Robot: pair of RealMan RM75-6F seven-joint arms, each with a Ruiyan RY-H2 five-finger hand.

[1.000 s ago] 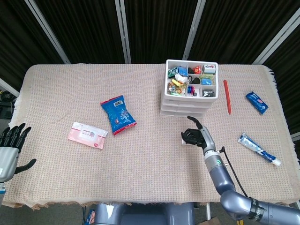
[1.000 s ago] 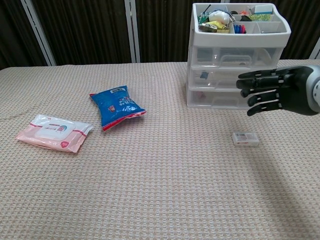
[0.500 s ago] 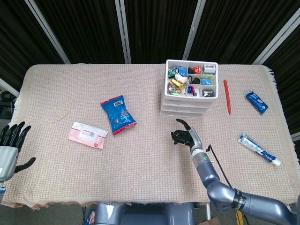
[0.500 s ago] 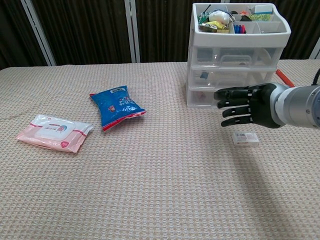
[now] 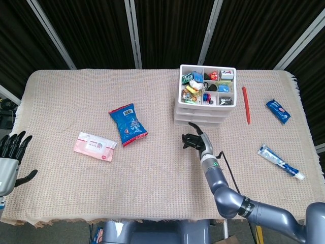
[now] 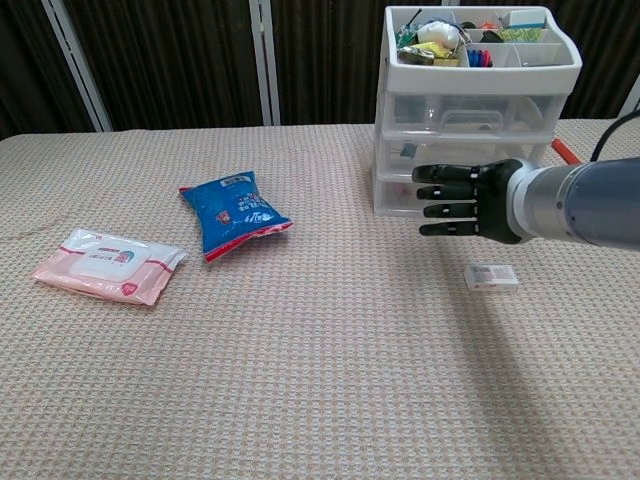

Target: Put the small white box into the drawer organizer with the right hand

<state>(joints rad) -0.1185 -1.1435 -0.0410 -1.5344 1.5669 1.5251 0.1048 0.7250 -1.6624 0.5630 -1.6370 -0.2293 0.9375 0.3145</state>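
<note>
The small white box [image 6: 491, 277] lies flat on the woven cloth, in front of the white drawer organizer [image 6: 477, 112]; the head view does not show it, as my right forearm covers that spot. My right hand [image 6: 467, 199] hovers above the table with fingers stretched out and apart, holding nothing. It sits above and a little left of the box, not touching it, just in front of the organizer's lowest drawer. In the head view that hand [image 5: 195, 140] is below the organizer [image 5: 205, 118]. My left hand [image 5: 11, 154] hangs open off the table's left edge.
A blue snack bag [image 6: 233, 213] and a pink wipes pack [image 6: 105, 264] lie on the left half. A red pen [image 5: 245, 104], a blue bar [image 5: 278, 110] and a toothpaste tube [image 5: 279, 161] lie right of the organizer, whose top tray holds several small items.
My right hand has swept left and toward the organizer, passing over the box, which has stayed put. The left hand has barely shifted.
</note>
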